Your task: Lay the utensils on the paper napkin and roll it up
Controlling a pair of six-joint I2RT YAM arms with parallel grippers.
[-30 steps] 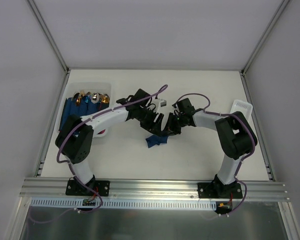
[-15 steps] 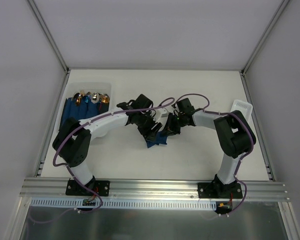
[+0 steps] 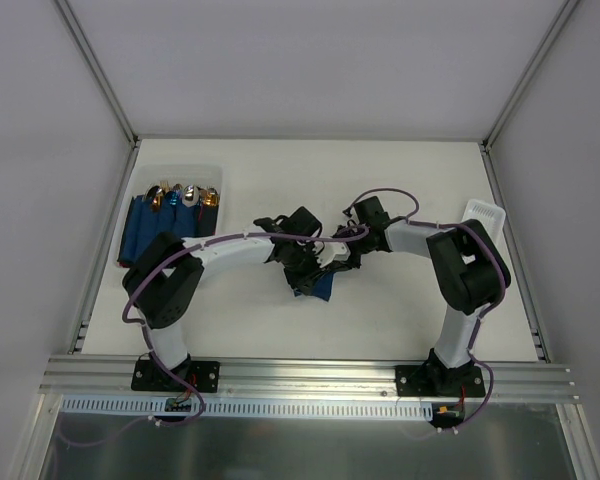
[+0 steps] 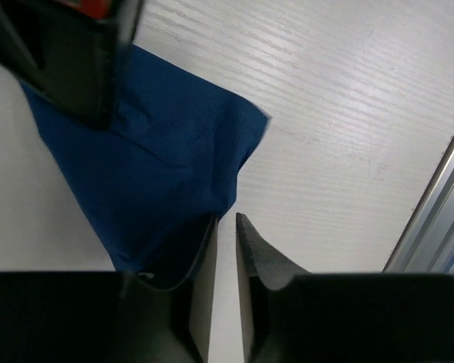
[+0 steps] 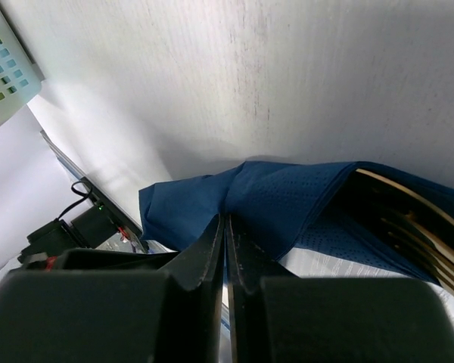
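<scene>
The navy paper napkin (image 3: 322, 290) lies bunched at the table's middle, between both grippers. In the right wrist view the paper napkin (image 5: 287, 197) is folded over coppery-gold utensils (image 5: 408, 223), whose handles show inside the fold at the right. My right gripper (image 5: 227, 221) is shut, pinching a ridge of the napkin. In the left wrist view, my left gripper (image 4: 225, 221) stands at the near corner of the paper napkin (image 4: 159, 151). Its jaws are a narrow slit apart with bare table showing between them, and the cloth lies against the outside of the left finger.
A tray (image 3: 218, 172) at the back left holds several dark blue rolls with metal cutlery heads. A white perforated basket (image 3: 483, 213) sits at the right edge. The right gripper's black body (image 4: 60, 53) hangs over the napkin's far side.
The left arm has moved slightly toward the front and down onto the napkin, and its jaws have narrowed from wide to a slit. The right gripper stays pinched on the napkin.
</scene>
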